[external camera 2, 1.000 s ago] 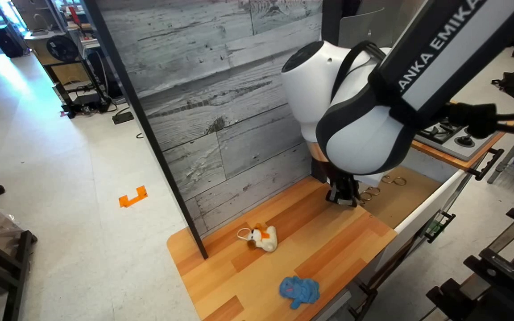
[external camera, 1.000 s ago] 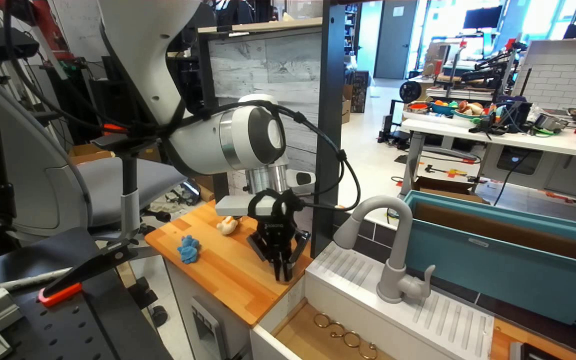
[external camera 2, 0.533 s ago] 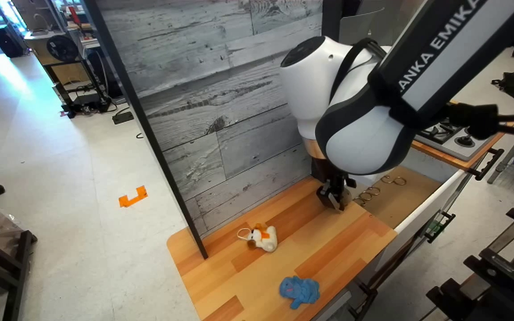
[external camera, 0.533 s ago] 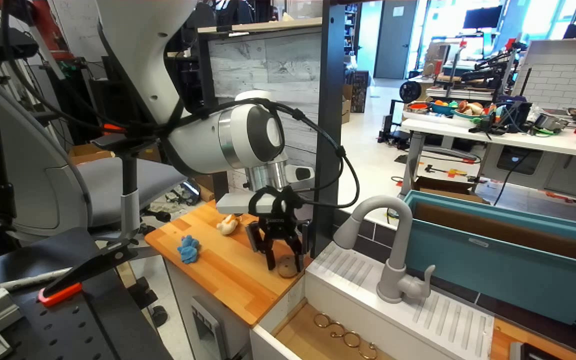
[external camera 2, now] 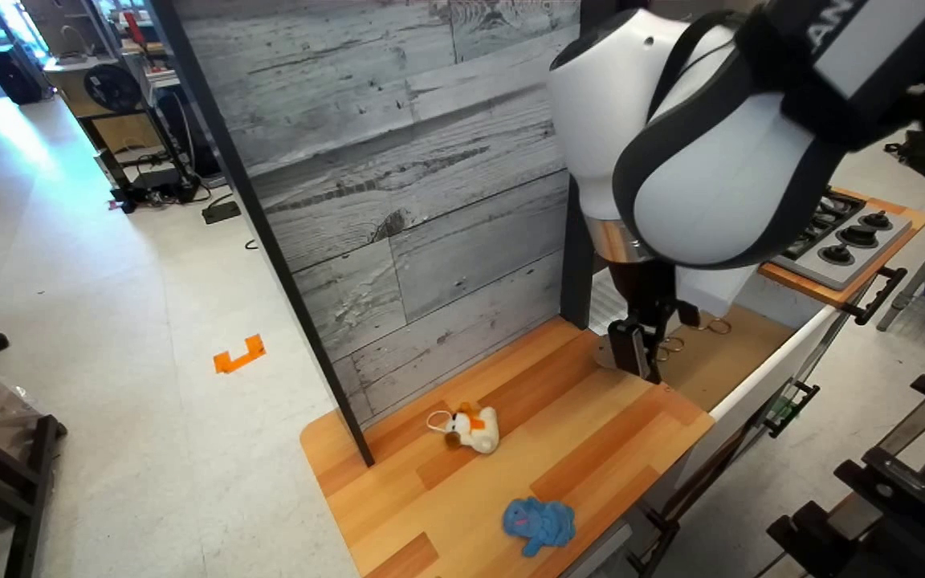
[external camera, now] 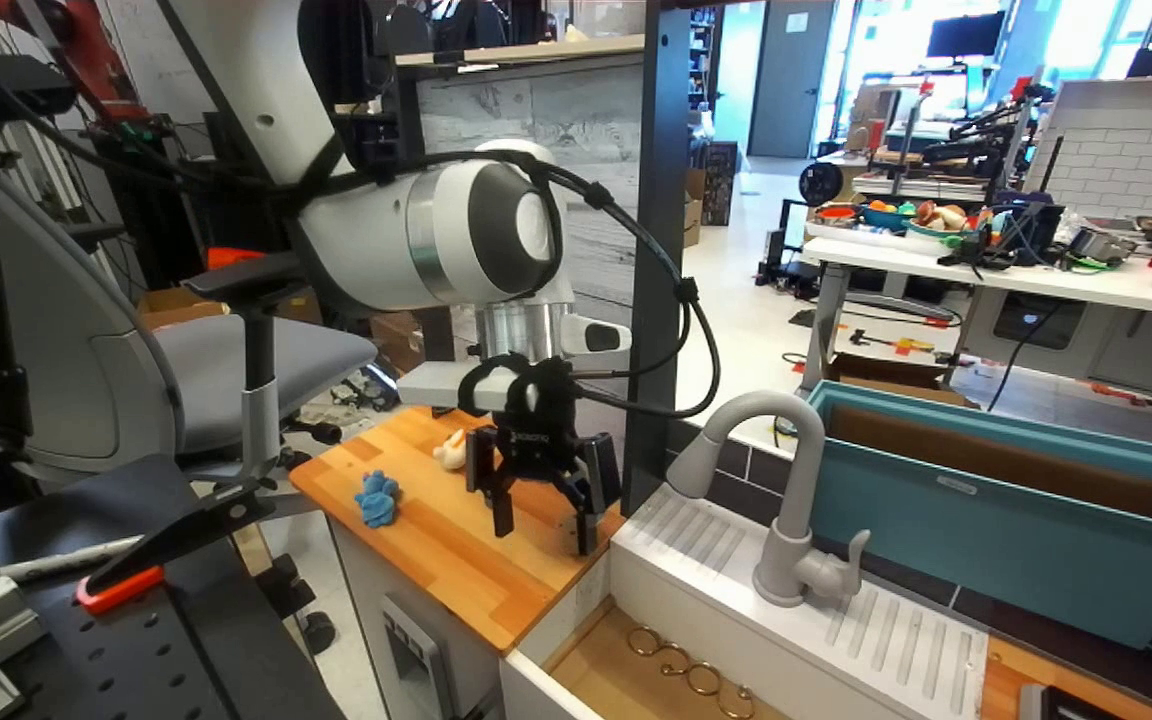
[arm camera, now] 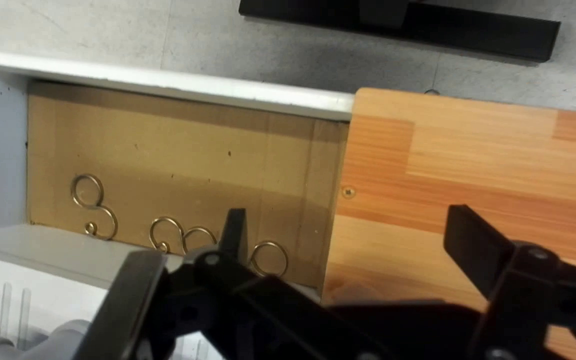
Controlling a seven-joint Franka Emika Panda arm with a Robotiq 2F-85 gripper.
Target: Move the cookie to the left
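The cookie (external camera: pixel 567 527), a round flat tan piece, lies on the wooden counter near the corner by the sink. In an exterior view a finger of my gripper (external camera: pixel 544 538) covers part of it. Its pale edge also shows beside the gripper in an exterior view, where the cookie (external camera 2: pixel 605 353) is partly hidden. My gripper stands open above the counter, its fingers wide apart with nothing between them. In the wrist view only a blurred strip of the cookie (arm camera: pixel 355 292) shows past the gripper body, well below the open fingertips of the gripper (arm camera: pixel 348 212).
A blue plush toy (external camera 2: pixel 540 523) and a white plush toy (external camera 2: pixel 478 429) lie farther along the counter (external camera 2: pixel 591 441). A grey panel (external camera 2: pixel 430 201) stands along its edge. The sink basin (arm camera: pixel 208 145) with brass rings and a grey faucet (external camera: pixel 796 500) adjoin the counter's end.
My gripper's fingers, close together at the cookie a second ago, have spread wide. The arm has risen and shifted toward the sink side, leaving the cookie on the counter. Both plush toys stayed put.
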